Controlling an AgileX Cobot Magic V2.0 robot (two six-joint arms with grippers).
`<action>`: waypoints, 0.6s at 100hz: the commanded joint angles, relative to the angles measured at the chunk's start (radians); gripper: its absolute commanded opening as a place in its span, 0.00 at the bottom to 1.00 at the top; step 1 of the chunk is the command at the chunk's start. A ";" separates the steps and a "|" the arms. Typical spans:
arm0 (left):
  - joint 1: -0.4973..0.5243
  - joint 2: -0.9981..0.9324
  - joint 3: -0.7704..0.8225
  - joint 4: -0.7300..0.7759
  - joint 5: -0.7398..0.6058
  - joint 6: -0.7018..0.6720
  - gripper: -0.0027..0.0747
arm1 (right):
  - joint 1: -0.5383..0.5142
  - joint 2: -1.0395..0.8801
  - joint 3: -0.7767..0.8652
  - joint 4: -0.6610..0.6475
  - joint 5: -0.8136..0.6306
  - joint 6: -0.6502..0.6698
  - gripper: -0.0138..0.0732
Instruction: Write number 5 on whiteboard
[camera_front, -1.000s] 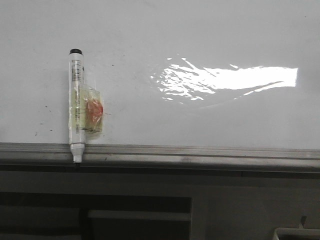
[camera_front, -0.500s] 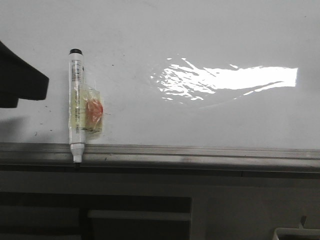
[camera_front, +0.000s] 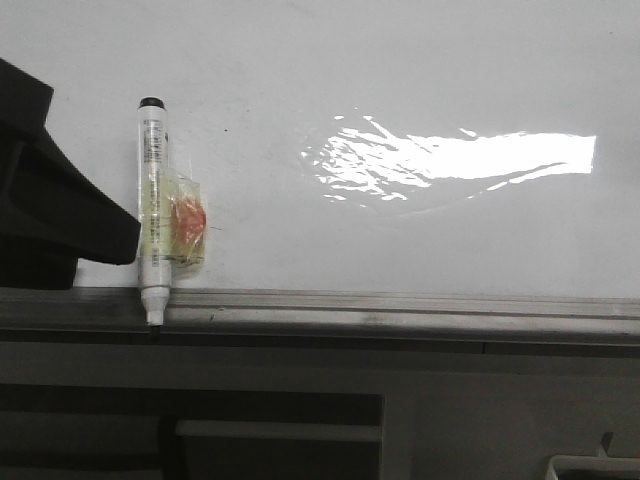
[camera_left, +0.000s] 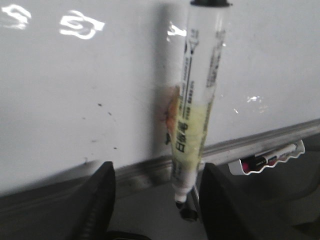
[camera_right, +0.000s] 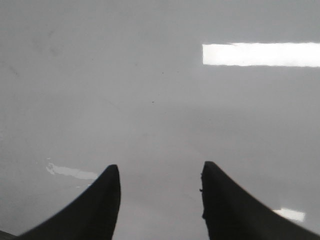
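- Lying on the whiteboard (camera_front: 420, 60), tip over the grey edge rail (camera_front: 400, 310): marker (camera_front: 152, 210), taped, long axis crosswise to the rail.
- Hanging spread and empty around the marker tip: left gripper (camera_left: 156, 200), clearly the nearer arm.
- Hovering agape over bare board, holding nothing: right gripper (camera_right: 160, 192).
- Showing nowhere yet: the number 5.

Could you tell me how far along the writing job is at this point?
Nothing is written: the whiteboard shows no 5. In hand: the open left gripper is lined up around the marker, not gripping it. The right gripper is open and empty. Left: grasp, uncap, write.
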 joint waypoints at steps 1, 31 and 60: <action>-0.009 -0.008 -0.032 -0.027 0.023 0.003 0.49 | -0.005 0.017 -0.034 -0.003 -0.083 -0.004 0.54; -0.009 0.004 -0.032 -0.027 0.017 0.006 0.49 | -0.005 0.017 -0.034 -0.003 -0.090 -0.004 0.54; -0.009 0.073 -0.032 -0.067 -0.012 0.008 0.49 | -0.005 0.017 -0.034 -0.003 -0.102 -0.004 0.54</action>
